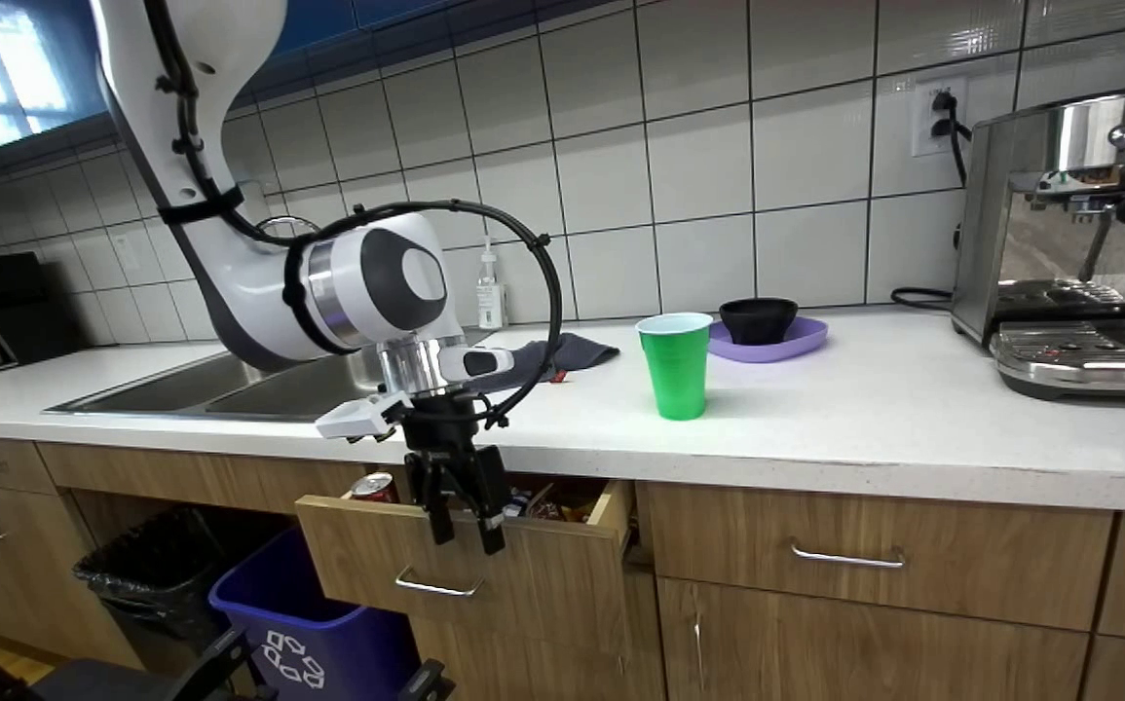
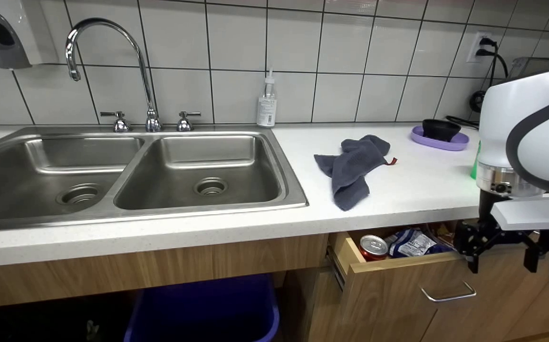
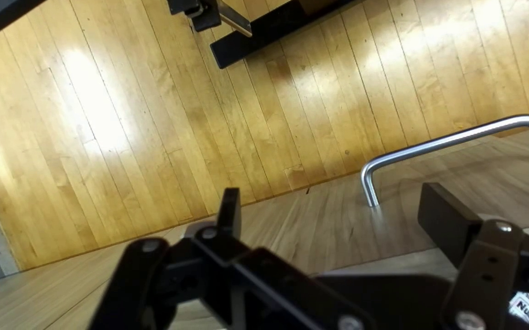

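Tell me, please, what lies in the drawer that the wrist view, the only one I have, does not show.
Observer: Among other things, a can stands in the open drawer; both exterior views show it.
Operator: Thank you; I see the handle, but could you say where the gripper hangs relative to the counter?
Observer: It hangs in front of the counter's edge, in both exterior views.
Operator: That helps; does anything stand on the counter, please?
Observer: Yes, in an exterior view a green cup stands upright on it.
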